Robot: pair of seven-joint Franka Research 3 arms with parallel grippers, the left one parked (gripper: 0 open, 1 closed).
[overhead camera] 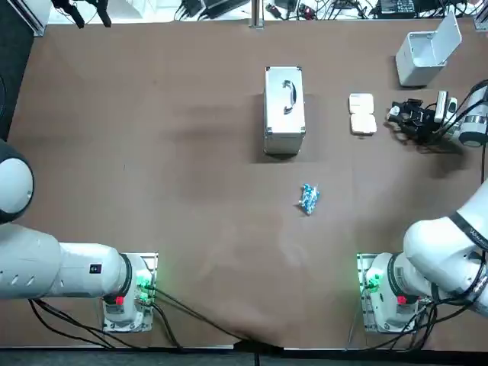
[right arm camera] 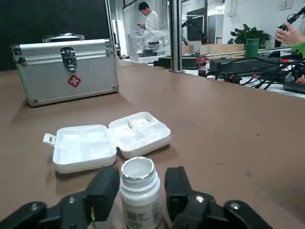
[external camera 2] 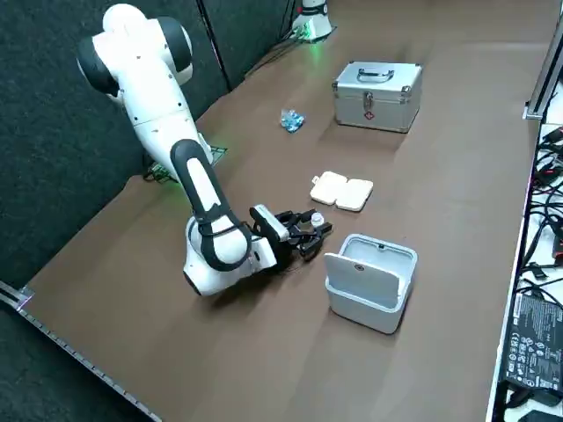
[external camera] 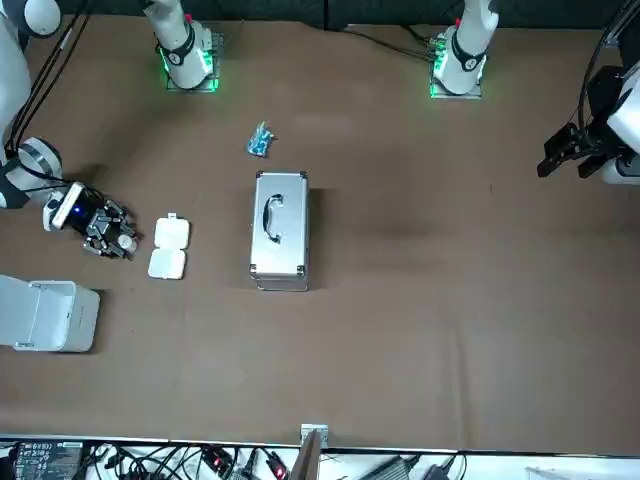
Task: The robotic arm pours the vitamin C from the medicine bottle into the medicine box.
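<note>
We're down low at the table with the right gripper (right arm camera: 141,181), well off to the robot's right of the silver metal case with the red cross (overhead camera: 284,110). Its black fingers (right arm camera: 106,187) are spread to either side of the small white plastic medicine bottle (right arm camera: 138,202), flanking it closely. The bottle stands upright on the brown tabletop, pale round top facing up. Between the case and the bottle lies the white plastic medicine box (right arm camera: 109,140), opened flat with both halves showing their compartments (nothing we can make out inside them). On the robot's side of the case sits a small crumpled blue packet (overhead camera: 308,198), and far right of the case, past the gripper, stands a white open-lidded bin (overhead camera: 423,53).
</note>
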